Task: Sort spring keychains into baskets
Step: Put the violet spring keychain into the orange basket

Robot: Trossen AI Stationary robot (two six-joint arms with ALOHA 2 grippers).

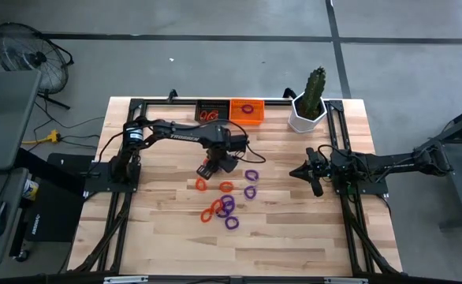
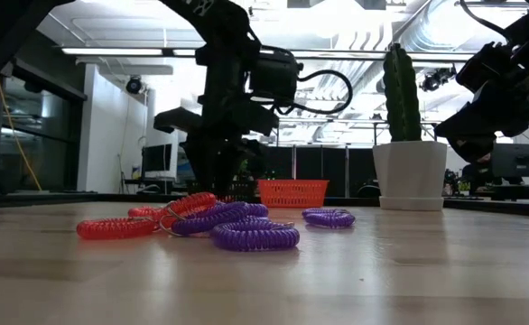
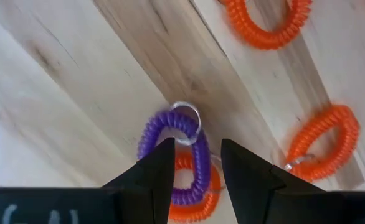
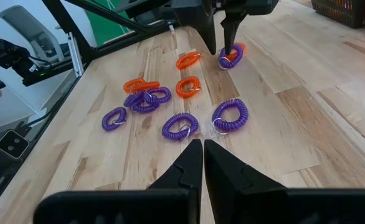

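My left gripper is open and points down at the table's middle. Its fingertips stand on either side of one strand of a purple spring keychain, which lies on top of an orange one. More orange keychains and purple keychains lie flat on the wood nearby. A tangled cluster sits nearer the near edge. The black basket holds orange loops. The orange basket holds a purple one. Both baskets sit at the far edge. My right gripper is shut and waits at the right side. My left gripper comes from above, pointing down, with one strand of the purple loop between its open fingers. The loop lies flat on the orange keychain and the table. I cannot tell whether the fingers touch it.
A white pot with a cactus stands at the far right corner, beside the orange basket. A black frame borders the wooden table. Bare wood stretches toward the near edge. A fan stands on the floor beyond the table.
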